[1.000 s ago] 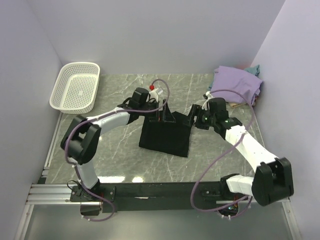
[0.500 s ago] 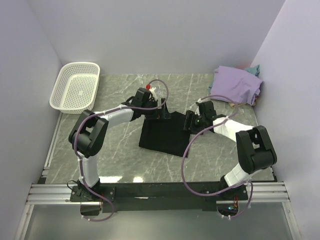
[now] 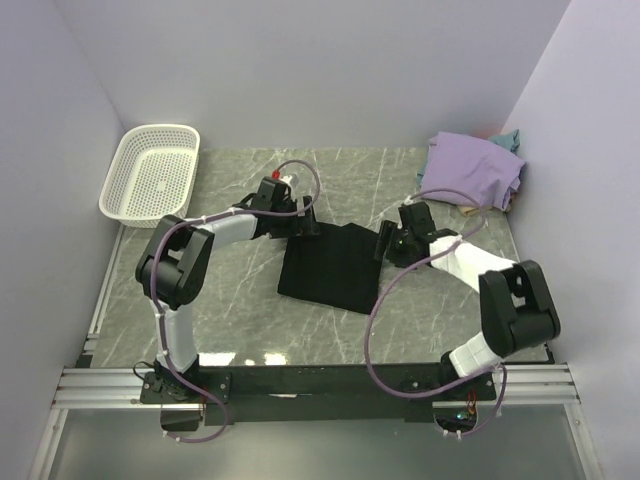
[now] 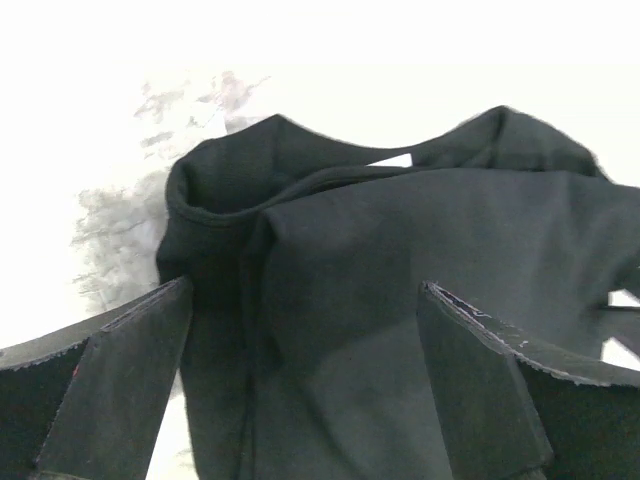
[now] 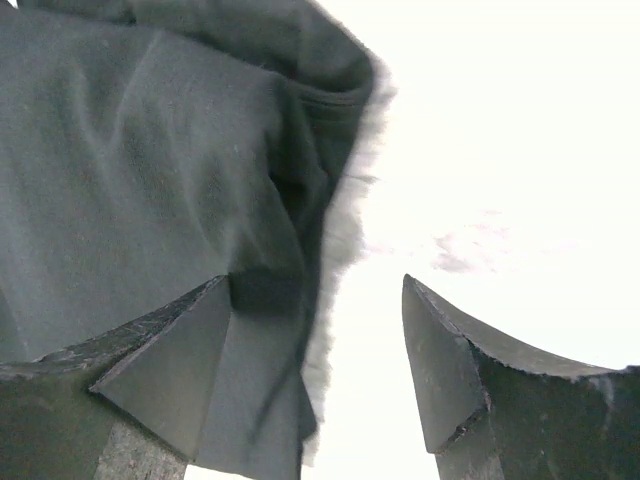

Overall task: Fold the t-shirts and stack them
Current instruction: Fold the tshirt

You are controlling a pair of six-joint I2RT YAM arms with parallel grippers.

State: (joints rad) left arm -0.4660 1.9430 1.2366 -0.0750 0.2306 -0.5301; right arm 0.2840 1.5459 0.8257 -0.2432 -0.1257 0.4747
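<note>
Left pincer (image 3: 304,217): spread wide and pinching nothing, low at the far left corner of the black shirt (image 3: 330,265).
Left wrist view: dark cloth fills the gap between the two jaws, with a curved, hemmed rim just beyond them.
Right pincer (image 3: 386,243): jaws apart, gripping nothing, set at the shirt's right edge.
Right wrist view: the shirt's stitched edge runs down between the jaws, with one jaw over cloth and the other over bare surface.
Black shirt: folded into a rough rectangle, lying flat mid-table between the two pincers, no print showing.
Lavender shirt (image 3: 475,170): a loose heap in the far right corner, well apart from the black one.
Teal shirt (image 3: 511,138): a small part peeks out behind the lavender heap, near the wall.
Basket (image 3: 128,205): white, perforated, in the far left corner.
Table (image 3: 240,300): grey-green marble pattern.
</note>
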